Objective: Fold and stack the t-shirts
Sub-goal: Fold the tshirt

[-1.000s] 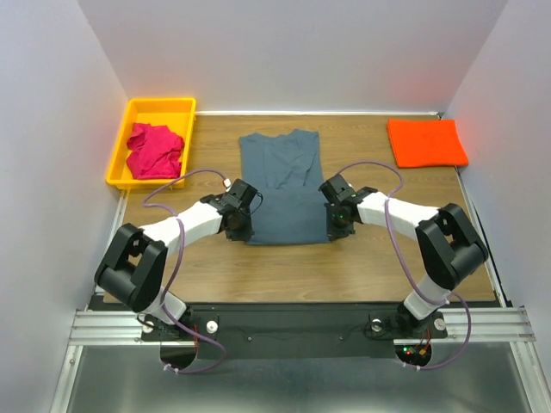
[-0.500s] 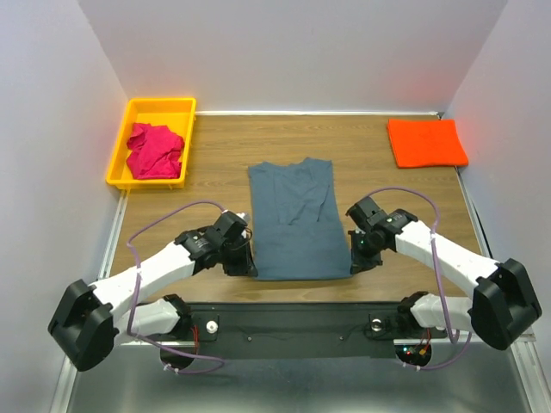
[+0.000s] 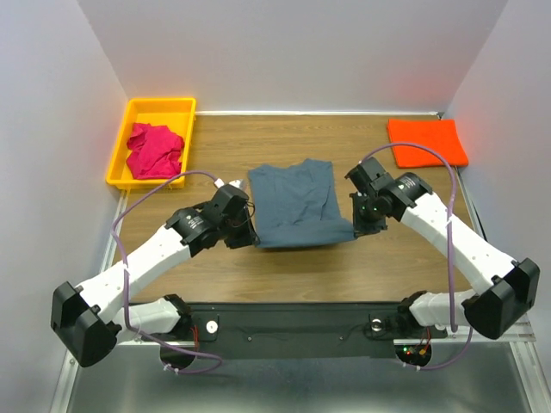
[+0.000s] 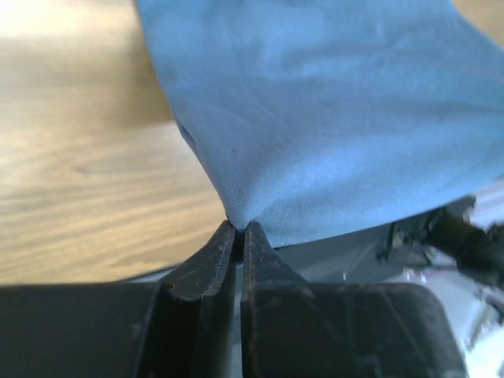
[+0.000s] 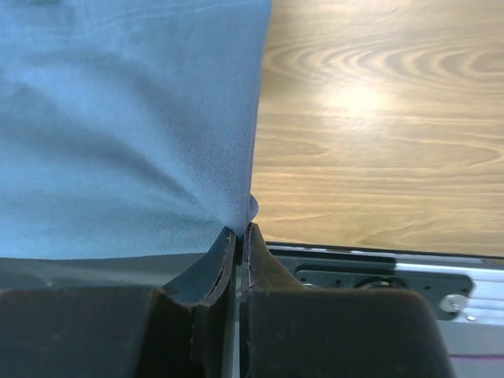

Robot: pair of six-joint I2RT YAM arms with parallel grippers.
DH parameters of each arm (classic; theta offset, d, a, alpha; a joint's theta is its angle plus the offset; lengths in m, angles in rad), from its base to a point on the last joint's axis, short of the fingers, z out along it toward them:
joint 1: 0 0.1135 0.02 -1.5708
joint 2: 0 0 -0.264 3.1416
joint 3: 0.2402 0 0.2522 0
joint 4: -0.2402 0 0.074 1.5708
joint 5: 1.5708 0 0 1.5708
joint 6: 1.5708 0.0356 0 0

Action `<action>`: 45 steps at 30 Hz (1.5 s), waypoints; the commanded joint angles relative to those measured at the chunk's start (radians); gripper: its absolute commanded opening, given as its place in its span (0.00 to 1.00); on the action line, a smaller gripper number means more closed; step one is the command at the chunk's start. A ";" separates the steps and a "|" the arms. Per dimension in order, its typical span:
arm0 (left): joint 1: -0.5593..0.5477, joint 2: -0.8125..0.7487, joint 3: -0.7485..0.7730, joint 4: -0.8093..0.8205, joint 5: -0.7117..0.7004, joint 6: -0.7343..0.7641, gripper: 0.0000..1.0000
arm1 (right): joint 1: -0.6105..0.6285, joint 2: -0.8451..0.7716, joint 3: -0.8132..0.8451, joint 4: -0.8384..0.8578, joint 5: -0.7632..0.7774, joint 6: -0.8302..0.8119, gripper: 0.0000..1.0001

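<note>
Moving farther from the bases than a moment ago, pinching grey-blue t-shirt (image 3: 293, 200) corners between pressed-together tips of left gripper (image 4: 239, 228) and right gripper (image 5: 239, 230), cloth fanning out ahead.

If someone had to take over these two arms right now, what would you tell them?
Left gripper: shut on the grey-blue shirt at its near left corner.
Right gripper: shut on its near right corner.
Orange shirt: folded, far right.
Pink shirt: crumpled in the yellow bin.
Done: orange folded.
Left: finish folding grey-blue, fold pink, stack all three.
</note>
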 commanded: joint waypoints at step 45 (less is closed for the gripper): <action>0.317 0.619 0.496 0.091 -0.117 0.325 0.00 | -0.206 0.708 0.723 0.101 0.139 -0.362 0.01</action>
